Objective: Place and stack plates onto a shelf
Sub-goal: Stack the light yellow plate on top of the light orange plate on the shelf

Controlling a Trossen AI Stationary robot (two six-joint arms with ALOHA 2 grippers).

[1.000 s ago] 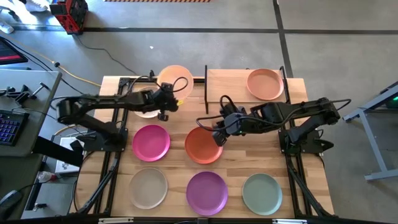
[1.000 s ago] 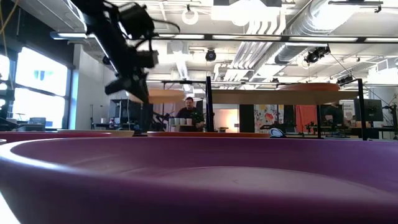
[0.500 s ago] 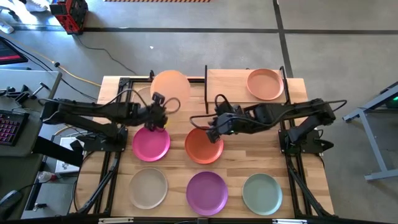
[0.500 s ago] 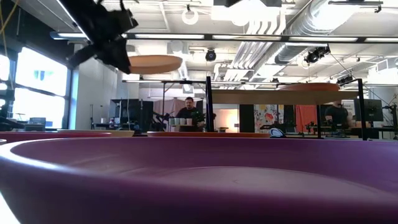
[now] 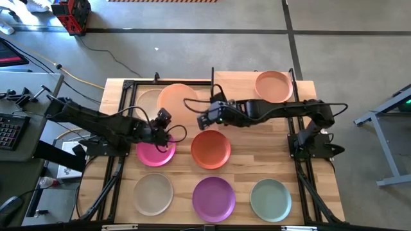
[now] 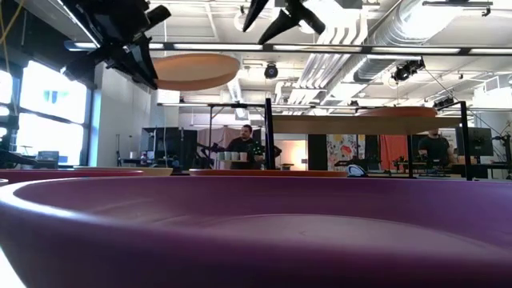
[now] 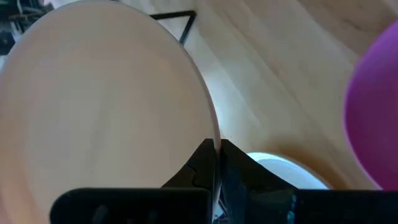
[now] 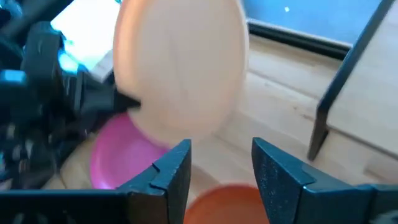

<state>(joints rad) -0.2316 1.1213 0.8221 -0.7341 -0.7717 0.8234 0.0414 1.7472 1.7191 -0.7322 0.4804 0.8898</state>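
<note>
High view. Round matte peach plate (image 5: 176, 97) held aloft just off the left end of the light-wood shelf board with thin black posts (image 5: 234, 83); left gripper (image 5: 163, 122) clamped on the plate's near rim. Right gripper (image 5: 203, 119) just beside the plate's shelf-side edge, not touching. Round salmon plate (image 5: 273, 86) already resting on the shelf's far right end. Cream plate (image 5: 150, 98) partly hidden beneath the peach one, left of the shelf. Magenta plate (image 5: 155, 150) and orange plate (image 5: 210, 148) on the slatted tabletop (image 5: 314, 173) in front of the shelf; beige (image 5: 153, 194), purple (image 5: 213, 197) and pale grey-green (image 5: 270, 199) plates in the row farthest from it.

Low view. Peach plate roughly level, raised above shelf-board height, left of the shelf's near post; left fingers on its rim. Purple plate rim filling the foreground.

Left wrist view. Fingers pinched shut on the peach plate's edge.

Right wrist view. Fingers partly open, nothing between them, aimed at the peach plate; a shelf post off to one side.

Step in hand, as judged: handover of the peach plate, left to right. Next move calls for closing the right jaws on the free rim before left release, then carrying over the post to the shelf's bare left half.
</note>
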